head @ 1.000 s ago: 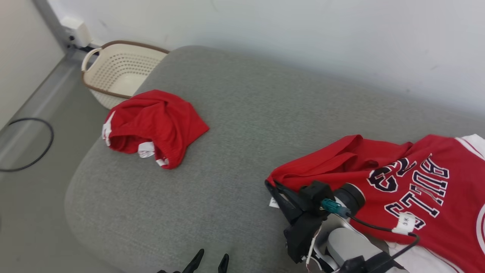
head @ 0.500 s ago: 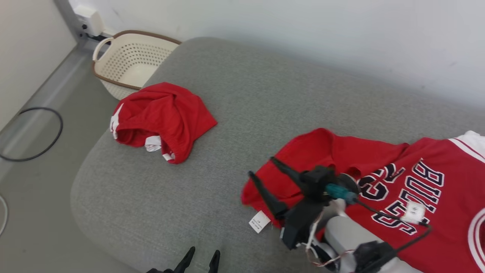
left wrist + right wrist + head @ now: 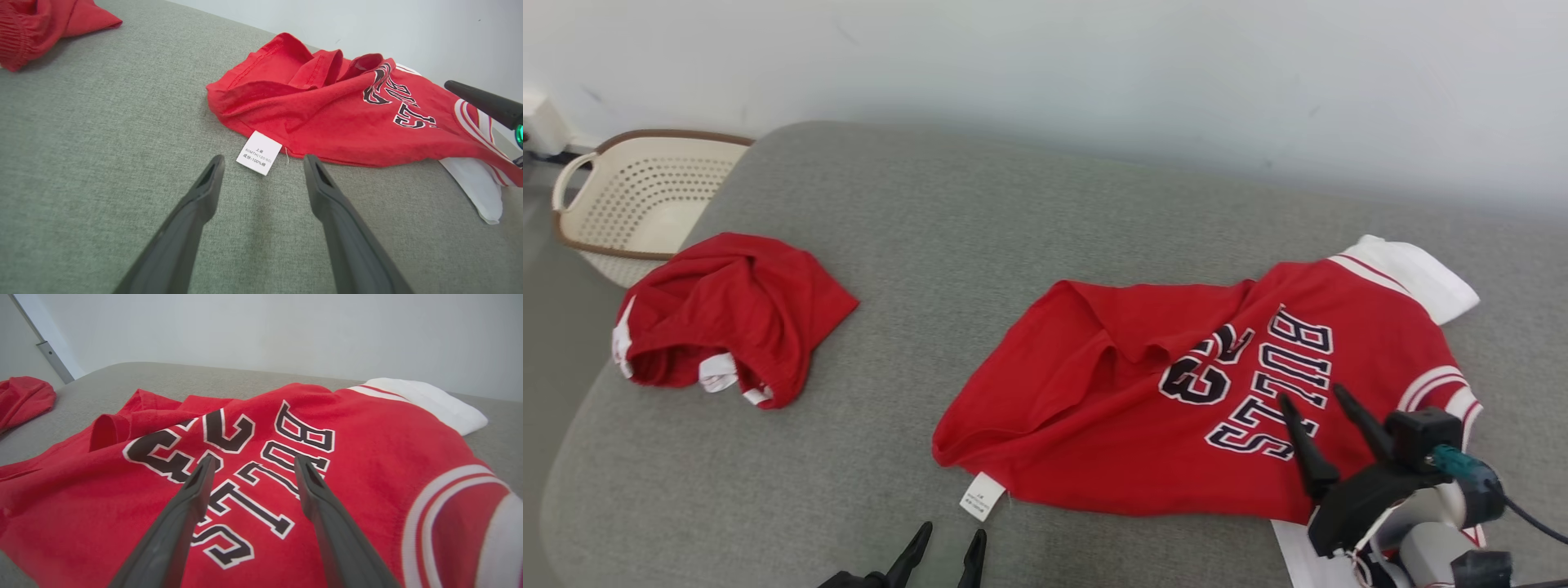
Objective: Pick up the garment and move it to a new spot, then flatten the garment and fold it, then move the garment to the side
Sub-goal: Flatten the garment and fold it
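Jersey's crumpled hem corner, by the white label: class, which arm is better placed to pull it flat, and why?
Probably left. The left gripper is open with the label just beyond its fingertips; the right gripper hangs open over the jersey's lettering, farther off.

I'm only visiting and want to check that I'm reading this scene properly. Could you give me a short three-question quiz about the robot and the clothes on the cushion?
1. True or false: the right gripper is clamped shut on the red jersey.
2. What stands past the left end of the grey cushion? A. a blue bucket B. a cream perforated basket C. a cardboard box
3. Name the small white thing lying just ahead of the left gripper.

Key: 1. False, its fingers stand apart. 2. B. 3. The jersey's care label.
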